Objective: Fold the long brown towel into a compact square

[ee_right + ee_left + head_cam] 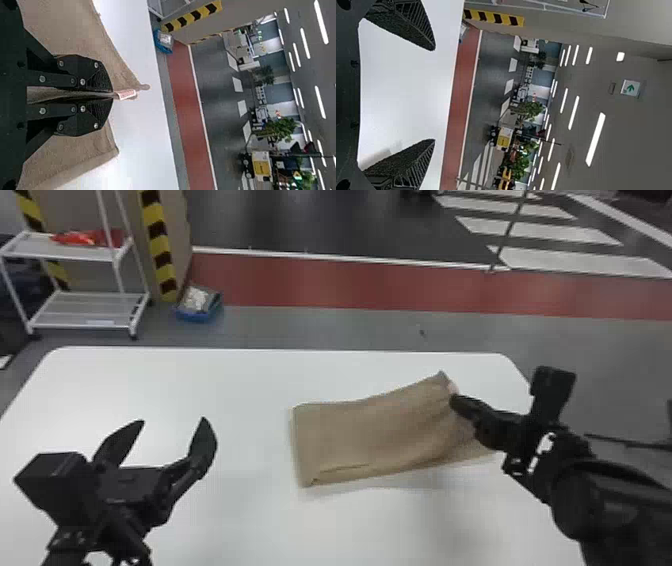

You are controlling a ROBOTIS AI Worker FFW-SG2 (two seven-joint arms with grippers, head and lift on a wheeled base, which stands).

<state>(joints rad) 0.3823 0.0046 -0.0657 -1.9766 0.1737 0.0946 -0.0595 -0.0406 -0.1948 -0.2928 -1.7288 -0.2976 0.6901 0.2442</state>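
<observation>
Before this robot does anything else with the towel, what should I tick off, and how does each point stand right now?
1. Right gripper has the towel: ok, cloth is pinched between its closed fingers.
2. Left gripper is free to help: ok, open and empty, off to the left of the towel.
3. Towel's left end rests on the table: ok.
4. Towel is a compact square: not ok, it is still clearly longer than wide, so another fold seems likely.
5. Underside is free of creases: cannot tell, it is hidden.
</observation>
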